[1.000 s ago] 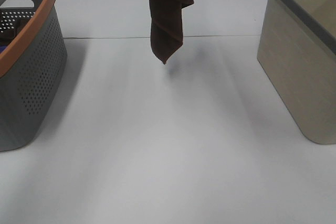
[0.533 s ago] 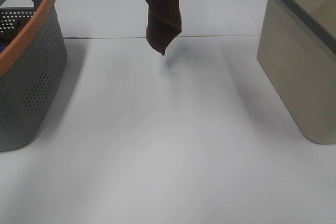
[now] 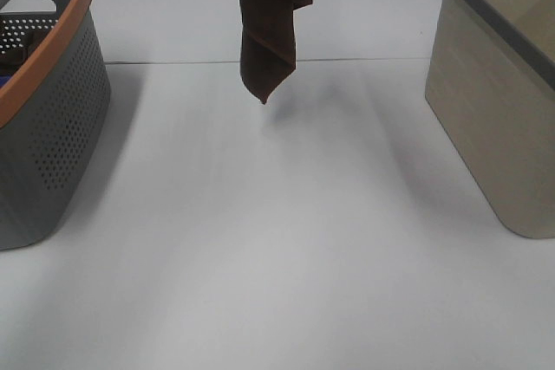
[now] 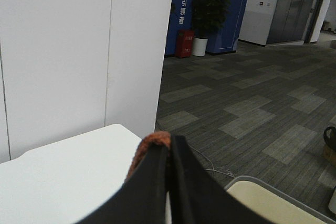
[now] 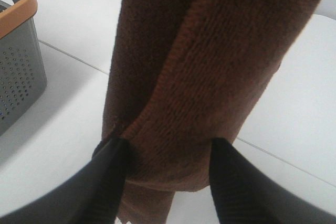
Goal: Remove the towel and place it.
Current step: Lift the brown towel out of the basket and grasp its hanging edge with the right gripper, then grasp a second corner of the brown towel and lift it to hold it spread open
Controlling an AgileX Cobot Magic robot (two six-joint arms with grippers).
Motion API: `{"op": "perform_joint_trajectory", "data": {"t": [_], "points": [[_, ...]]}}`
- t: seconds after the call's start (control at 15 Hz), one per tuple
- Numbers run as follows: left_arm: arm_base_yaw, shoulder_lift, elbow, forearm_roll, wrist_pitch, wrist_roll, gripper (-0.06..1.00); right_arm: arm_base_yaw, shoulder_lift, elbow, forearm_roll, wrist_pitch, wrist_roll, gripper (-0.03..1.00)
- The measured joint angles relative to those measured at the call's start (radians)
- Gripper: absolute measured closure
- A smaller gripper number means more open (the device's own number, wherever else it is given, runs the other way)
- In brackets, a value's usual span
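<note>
The table (image 3: 277, 240) lies well below both claws, bare under the hanging cloth. The grey basket (image 3: 52, 127) stands far out on the left claw's side and the beige basket (image 3: 494, 110) far out on the right claw's side; neither has moved.

The towel (image 3: 267, 32) hangs straight down from the left claw (image 4: 169, 153), clear of the table and of both baskets. Over the last second its lower tip rose, dropped again and drifted a little toward the grey basket, and its folds resettled.

The left claw is pressed together on the towel's rust-coloured hem. The right claw (image 5: 168, 153) has its fingers (image 5: 113, 174) apart with the bunched cloth filling the gap. They have been narrowing, but we cannot tell whether they squeeze yet.

We judge the towel is out of its basket and a second hold is being taken before placing.
</note>
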Motion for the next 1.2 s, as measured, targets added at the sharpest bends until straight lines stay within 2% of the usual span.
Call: {"op": "perform_joint_trajectory", "data": {"t": [0.2,0.47,0.87,1.2], "points": [[0.000,0.000,0.000,0.004,0.000,0.000,0.94,0.000,-0.029,0.000,0.006,0.002,0.000,0.48],[0.000,0.000,0.000,0.004,0.000,0.000,0.94,0.001,-0.044,-0.008,0.076,-0.030,0.000,0.34],[0.000,0.000,0.000,-0.005,0.000,0.000,0.94,0.001,0.000,-0.009,0.105,-0.064,0.000,0.31],[0.000,0.000,0.000,-0.009,0.000,0.000,0.94,0.001,0.045,-0.009,0.075,0.049,0.001,0.33]]}}
